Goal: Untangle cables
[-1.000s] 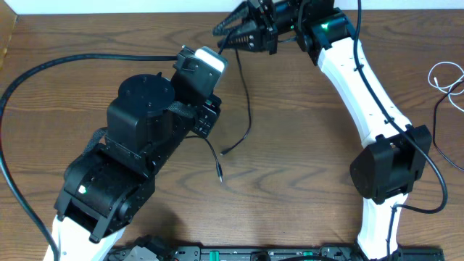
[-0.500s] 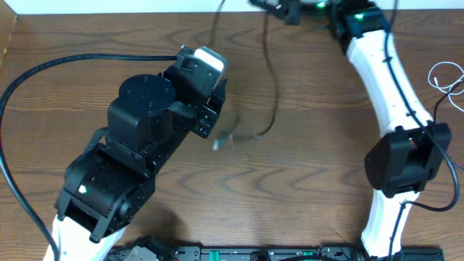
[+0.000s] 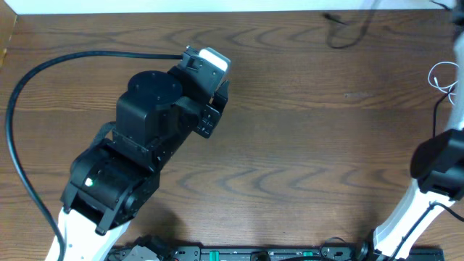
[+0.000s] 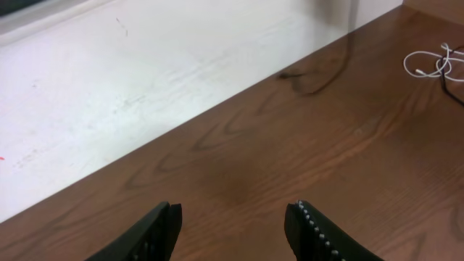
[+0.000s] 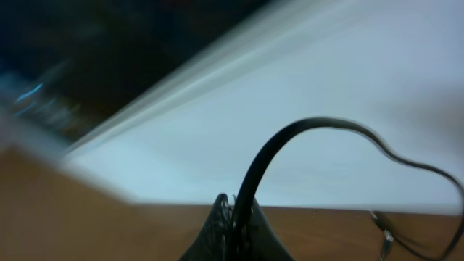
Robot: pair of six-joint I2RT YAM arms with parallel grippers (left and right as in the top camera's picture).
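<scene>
- The left arm (image 3: 145,145) reaches over the left half of the wooden table (image 3: 312,145). The fingers of the left gripper (image 4: 232,215) are apart, with nothing between them.
- The right gripper (image 5: 233,217) is pinched together on a black cable (image 5: 247,181), which looks blurred near the table's far edge.
- A white cable (image 3: 444,76) lies coiled at the right edge.

Black cable (image 5: 254,177): thin, clamped in right gripper (image 5: 232,225), arching upward, blurred.
White cable (image 3: 444,78): loose loops, lying at table's (image 3: 304,145) right edge.
</scene>
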